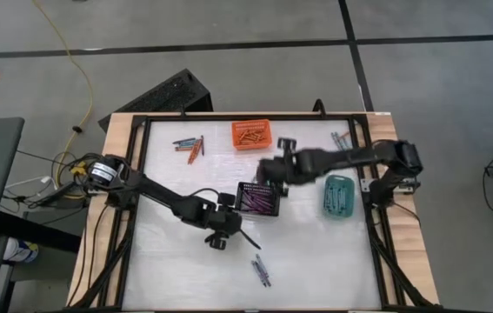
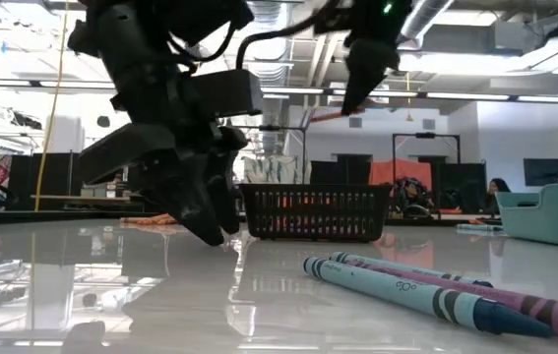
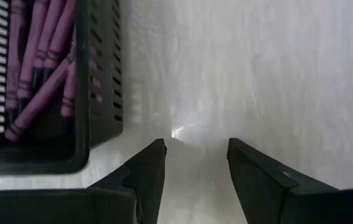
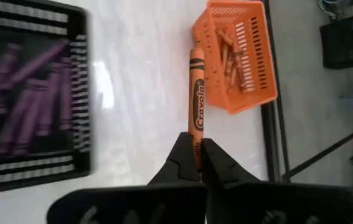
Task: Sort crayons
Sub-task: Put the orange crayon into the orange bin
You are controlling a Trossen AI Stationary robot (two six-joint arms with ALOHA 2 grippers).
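We see the black slotted plastic basket (image 1: 258, 199) of purple wax crayons (image 3: 36, 59) mid-table, with the left gripper (image 3: 196, 163) beside it, jaws apart and empty above the white tabletop (image 1: 316, 252). The right gripper (image 4: 193, 163) is clamped on one orange crayon (image 4: 196, 102) near the small orange basket (image 4: 241, 53). Loose teal and purple crayons (image 1: 262, 270) lie near the front edge.
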